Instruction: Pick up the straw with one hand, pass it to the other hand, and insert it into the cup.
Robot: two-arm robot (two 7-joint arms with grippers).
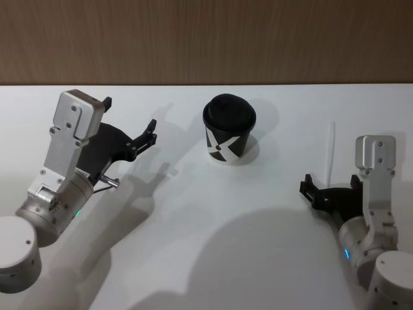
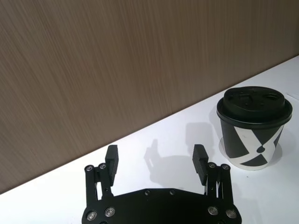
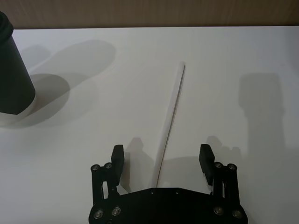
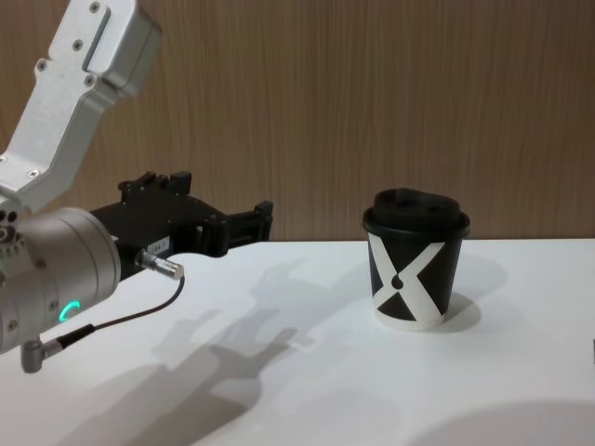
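White table (image 1: 193, 258), wood-panelled wall (image 1: 193, 39), cup (image 1: 229, 129), straw (image 1: 330, 152) flat, left gripper (image 2: 155, 151) spread, right gripper (image 3: 161, 154) spread, seemingly above straw

Left gripper (image 2: 155, 155): matte black fingers and plate dotted with silver screw heads, behind them a silver-grey left wrist (image 4: 56, 269) with a green glowing arc. Right gripper (image 3: 161, 151): the same black with silver screws, behind it a silver-grey right wrist (image 1: 377, 161) with a small blue light.

Cup (image 4: 414, 279), ahead and to the right of the left gripper: black wall with a large white X and a small black drop set in it, a white base rim and a plain black lid (image 2: 254, 105).

Straw (image 3: 170, 112), running forward from between the right gripper's fingers: plain white on a plain white table (image 1: 193, 245) with soft grey shadows; the wall (image 2: 117, 70) beyond is brown wood with fine streaked grain.
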